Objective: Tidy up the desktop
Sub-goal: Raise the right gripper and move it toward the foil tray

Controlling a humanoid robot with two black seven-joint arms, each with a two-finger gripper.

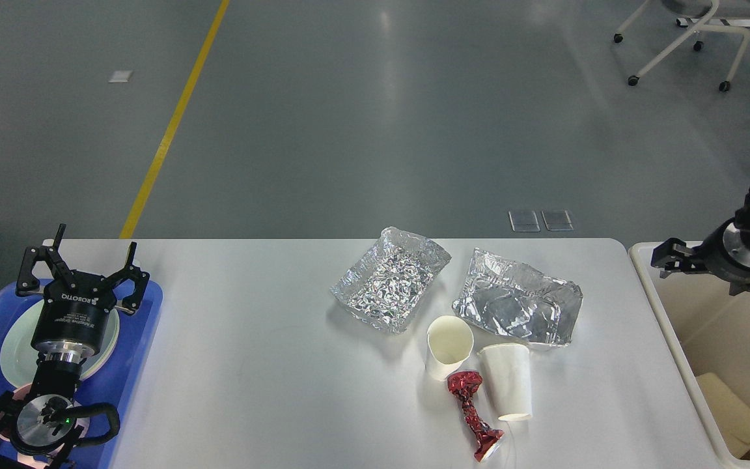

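Observation:
The white desktop carries two crumpled foil trays, two paper cups, one standing upright and one lying on its side, and a twisted red foil wrapper. My left gripper stands open and empty above the blue tray at the desktop's left end. Over the far left corner of the cream bin, my right gripper hangs small and dark, so its fingers cannot be told apart. It holds nothing that I can see.
A pale green plate lies in the blue tray under my left arm. A tan piece lies at the bottom of the bin. Bare floor with a yellow line and a chair base lie beyond the table.

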